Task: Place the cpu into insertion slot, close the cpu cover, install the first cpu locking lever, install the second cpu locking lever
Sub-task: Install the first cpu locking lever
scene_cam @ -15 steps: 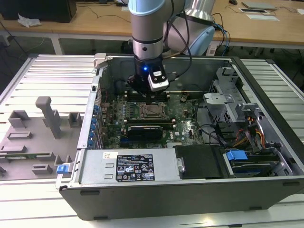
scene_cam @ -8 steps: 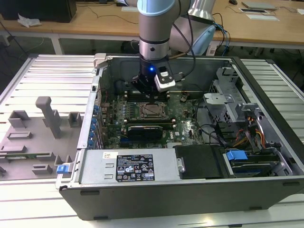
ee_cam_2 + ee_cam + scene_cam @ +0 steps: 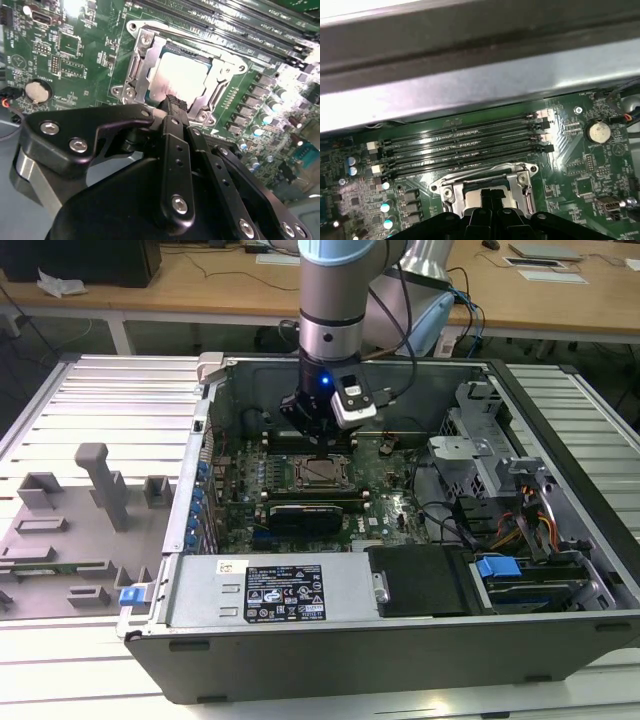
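Exterior view: open computer case [image 3: 560, 630] on a slatted metal table [image 3: 110, 400], motherboard [image 3: 240, 485] lying flat inside. Arm reaching straight down from above, gripper [image 3: 318, 445] poised just over the cpu [image 3: 322, 473], which sits flat in the insertion slot [image 3: 300, 480] near the board's middle. Black expansion card [image 3: 305, 512] just beside the socket, toward the camera; power supply [image 3: 270, 590] nearer still; drive bays with a blue clip [image 3: 497, 566] toward the exterior view's right. Grey fixture blocks [image 3: 100, 485] on the exterior view's left. Arm and wrist camera blocking the far edge of the socket.

Second wrist view: black fingers [image 3: 172, 145] drawn close together, tips just above the near edge of the silver cpu [image 3: 177, 80], gripping nothing. Cpu cover [image 3: 210, 97] lying down around the chip, framing it. Memory slots [image 3: 225, 15] beyond the socket, coin battery [image 3: 35, 91] off to one side.

First wrist view: gripper [image 3: 492, 197] at the socket edge, cpu cover [image 3: 522, 187], four memory slots [image 3: 465, 145] running lengthwise parallel to the case wall [image 3: 470, 85] behind them, coin battery [image 3: 597, 131] apart.
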`<state>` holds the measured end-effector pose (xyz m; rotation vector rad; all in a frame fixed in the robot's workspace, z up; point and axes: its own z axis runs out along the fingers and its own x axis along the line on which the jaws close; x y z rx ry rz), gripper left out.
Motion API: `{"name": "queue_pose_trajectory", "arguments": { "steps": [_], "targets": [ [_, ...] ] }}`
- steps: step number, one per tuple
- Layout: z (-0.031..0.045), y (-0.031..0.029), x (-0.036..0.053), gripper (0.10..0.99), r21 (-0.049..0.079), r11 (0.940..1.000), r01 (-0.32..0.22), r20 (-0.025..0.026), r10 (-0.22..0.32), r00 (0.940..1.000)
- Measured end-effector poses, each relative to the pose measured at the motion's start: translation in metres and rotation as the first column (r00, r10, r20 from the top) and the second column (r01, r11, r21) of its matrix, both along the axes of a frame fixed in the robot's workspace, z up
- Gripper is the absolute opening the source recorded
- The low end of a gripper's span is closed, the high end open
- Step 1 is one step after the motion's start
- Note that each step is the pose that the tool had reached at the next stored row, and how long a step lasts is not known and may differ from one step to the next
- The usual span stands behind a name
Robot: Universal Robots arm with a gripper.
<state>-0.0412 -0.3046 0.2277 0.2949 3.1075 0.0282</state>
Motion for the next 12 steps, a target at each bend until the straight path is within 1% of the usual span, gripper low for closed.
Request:
{"name": "queue_pose_trajectory", "arguments": {
  "steps": [6, 8, 10, 12],
  "targets": [
    [0.0146, 0.0000, 0.0000, 0.106, -0.001, 1.0000, -0.001, -0.0001, 0.001, 1.0000],
    [0.0154, 0.0001, 0.0000, 0.106, -0.001, 1.0000, -0.002, 0.0001, 0.002, 1.0000],
    [0.0155, -0.0001, 0.0000, 0.106, -0.006, 1.0000, -0.007, 0.0000, 0.007, 1.0000],
    [0.0155, -0.0002, 0.0000, 0.106, -0.016, 0.9995, -0.027, -0.0017, 0.027, 0.9996]
  ]
}}
